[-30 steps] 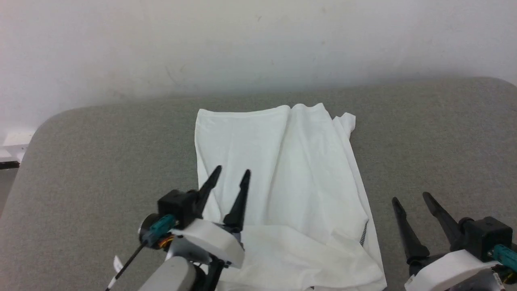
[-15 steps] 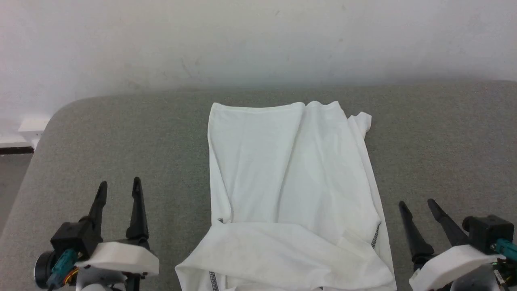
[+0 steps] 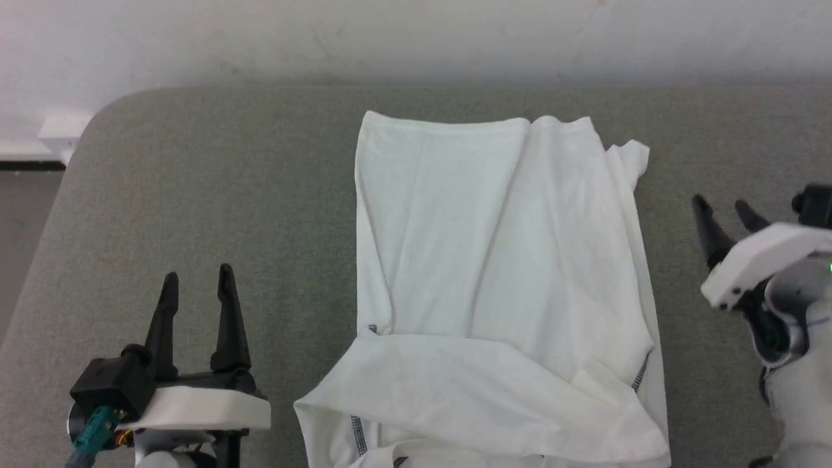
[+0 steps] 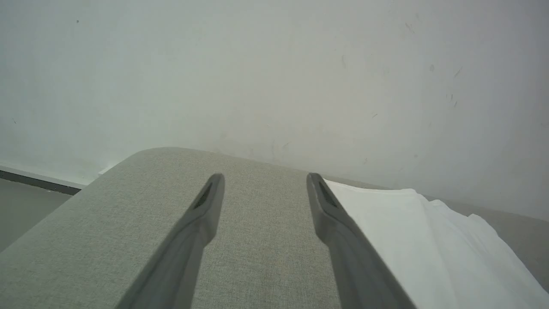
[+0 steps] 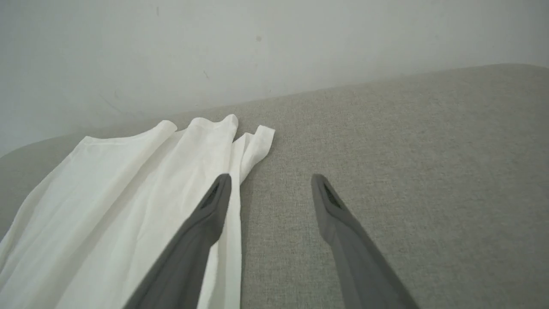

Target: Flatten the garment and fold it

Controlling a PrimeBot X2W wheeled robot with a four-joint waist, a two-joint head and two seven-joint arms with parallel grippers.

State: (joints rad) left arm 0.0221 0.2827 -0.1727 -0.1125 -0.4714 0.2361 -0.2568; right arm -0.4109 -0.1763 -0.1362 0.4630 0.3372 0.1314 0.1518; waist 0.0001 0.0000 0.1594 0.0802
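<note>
The grey fabric-covered desk (image 3: 195, 195) carries the white T-shirt (image 3: 494, 260) in its middle, lying as a long strip with its near end already turned up over itself. Judging by that, the next fold is crosswise. It is best done by pinching every layer at matching corners and carrying both sides evenly, so the loose flap (image 3: 634, 159) at the far right tucks in. The left gripper (image 3: 197, 276) is raised, well left of the shirt; the right gripper (image 3: 720, 205) is raised beside its right edge. Both sets of fingers (image 3: 229, 312) gape wide, holding nothing.
</note>
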